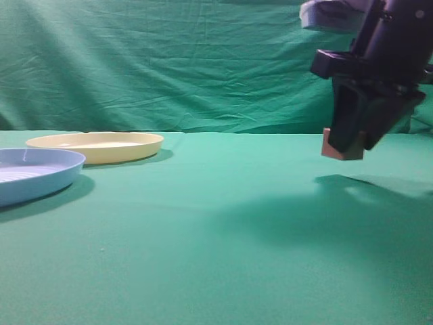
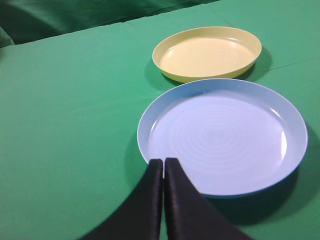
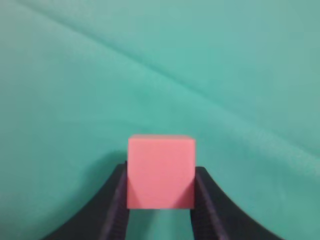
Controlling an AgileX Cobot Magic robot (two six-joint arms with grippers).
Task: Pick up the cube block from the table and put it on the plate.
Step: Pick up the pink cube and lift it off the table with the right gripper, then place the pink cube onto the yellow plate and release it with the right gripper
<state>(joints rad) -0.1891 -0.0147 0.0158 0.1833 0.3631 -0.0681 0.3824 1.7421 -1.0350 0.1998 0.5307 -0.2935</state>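
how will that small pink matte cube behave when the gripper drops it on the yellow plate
The small pink matte cube keeps sharp edges under the right gripper, so it is probably stiff. Flat faces suggest it settles rather than rolls on the round pale yellow plate, though it may slide.

A wrinkled green curtain (image 1: 169,68) hangs as backdrop; soft, even light.
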